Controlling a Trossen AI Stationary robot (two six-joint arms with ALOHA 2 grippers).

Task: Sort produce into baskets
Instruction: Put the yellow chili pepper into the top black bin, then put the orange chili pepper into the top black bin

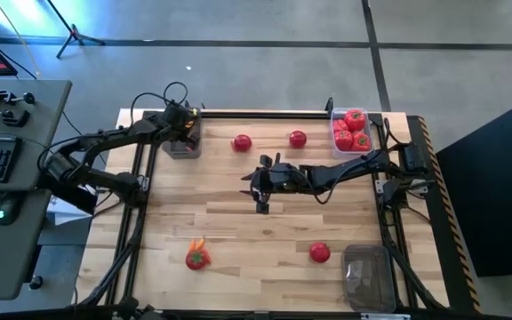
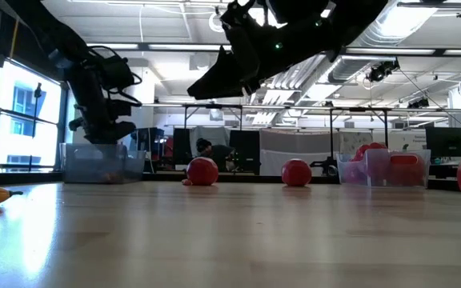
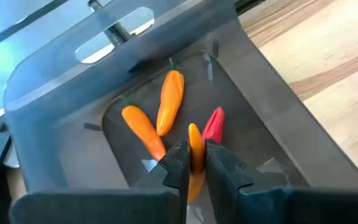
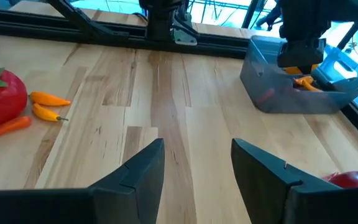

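Between the left gripper's (image 3: 191, 165) nearly closed jaws, an orange pepper (image 3: 195, 149) hangs inside the pepper basket (image 3: 55, 93), seemingly at the drop-off; next they must widen. Right gripper (image 4: 194, 165) hovers mid-table, jaws parted, holding nothing.

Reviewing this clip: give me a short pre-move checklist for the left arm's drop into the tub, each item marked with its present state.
1. Left gripper is over the far-left tub: ok.
2. Orange pepper sits between the fingers, inside the tub walls: ok.
3. Pepper fully released: cannot tell; the fingers stand close beside it.
4. Tub holds only peppers, two orange and one red: ok.
5. Right gripper is open at mid-table, apart from the tub: ok.
6. Loose tomato lies outside the tomato tub: not ok.
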